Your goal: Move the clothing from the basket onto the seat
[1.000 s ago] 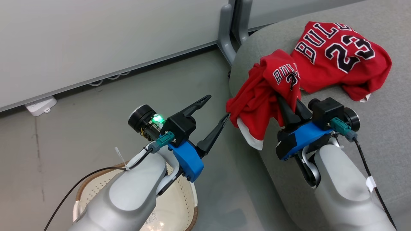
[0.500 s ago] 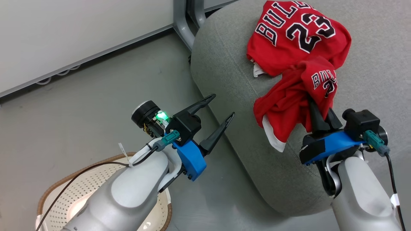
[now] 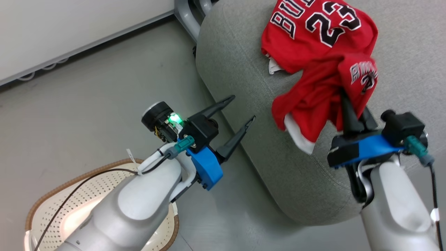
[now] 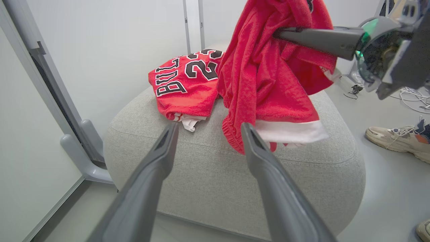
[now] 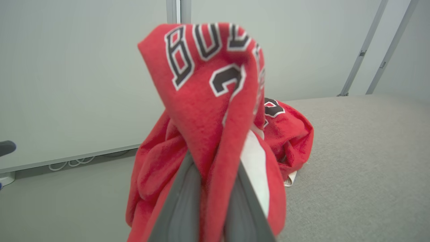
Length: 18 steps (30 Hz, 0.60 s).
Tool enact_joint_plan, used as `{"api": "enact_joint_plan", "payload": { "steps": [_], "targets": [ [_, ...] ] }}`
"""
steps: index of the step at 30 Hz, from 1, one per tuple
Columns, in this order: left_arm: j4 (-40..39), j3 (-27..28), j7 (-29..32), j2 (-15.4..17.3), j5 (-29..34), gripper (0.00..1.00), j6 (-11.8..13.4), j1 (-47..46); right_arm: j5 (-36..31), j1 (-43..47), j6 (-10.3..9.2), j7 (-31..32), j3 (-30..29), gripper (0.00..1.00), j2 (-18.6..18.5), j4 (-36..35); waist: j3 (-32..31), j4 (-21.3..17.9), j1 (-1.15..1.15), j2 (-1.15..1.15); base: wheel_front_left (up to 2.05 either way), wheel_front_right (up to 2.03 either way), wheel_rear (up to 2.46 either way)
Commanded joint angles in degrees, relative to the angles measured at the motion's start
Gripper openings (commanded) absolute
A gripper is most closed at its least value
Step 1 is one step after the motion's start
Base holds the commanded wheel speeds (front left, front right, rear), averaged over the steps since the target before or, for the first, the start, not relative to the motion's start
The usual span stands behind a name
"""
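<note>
Overhead, the right jaws are clamped on a crumpled red fabric basketball garment with a white hem. They hold it above the large light-grey woven upholstered seat, beside a red number-23 jersey lying there, probably so the cloth clears the edge. The left jaws stand spread and empty between the seat and the cream perforated plastic basket with a brown braided rim.

From the left wrist, the garment dangles low over the seat; contact is unclear.

From the right wrist, the cloth drapes over both jaws, so it may cling on release.
</note>
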Motion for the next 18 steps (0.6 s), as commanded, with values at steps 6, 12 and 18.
{"api": "enact_joint_plan", "payload": {
  "steps": [6,12,18],
  "targets": [
    [-1.81,0.65,0.29,2.84,0.51,1.0,0.78,-2.09,-0.55,-7.71,-0.05,-0.02,-1.34,0.0,-2.82,-5.0,5.09,0.98,0.0,0.0,0.0,0.0,0.0],
    [-4.14,0.68,1.78,4.83,1.25,1.0,0.94,-4.59,0.04,-16.89,-0.04,-0.01,-6.68,0.0,-7.69,-8.09,11.21,2.8,0.0,0.0,0.0,0.0,0.0],
    [-6.53,0.81,2.95,6.65,2.19,1.0,1.06,-7.13,0.38,-24.03,-0.05,-0.02,-12.47,0.0,-12.65,-7.78,16.57,4.58,0.0,0.0,0.0,0.0,0.0]
  ]
}}
